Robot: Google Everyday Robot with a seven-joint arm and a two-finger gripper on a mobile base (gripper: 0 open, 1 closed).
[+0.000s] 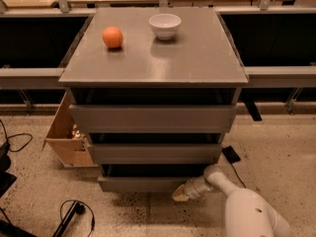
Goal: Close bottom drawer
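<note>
One gripper is sitting low against the right end of the bottom drawer, which is sticking slightly out; whether the gripper is open, I cannot tell.

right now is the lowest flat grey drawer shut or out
Slightly out: the bottom drawer juts forward, dark gap above; gripper at its lower right edge.

We see a soft sheen on the smooth grey cabinet top, a matt grey front on the bottom drawer, a glossy white bowl, a speckled stone-like floor, and the gripper, pale and smooth, at that drawer's front.
</note>
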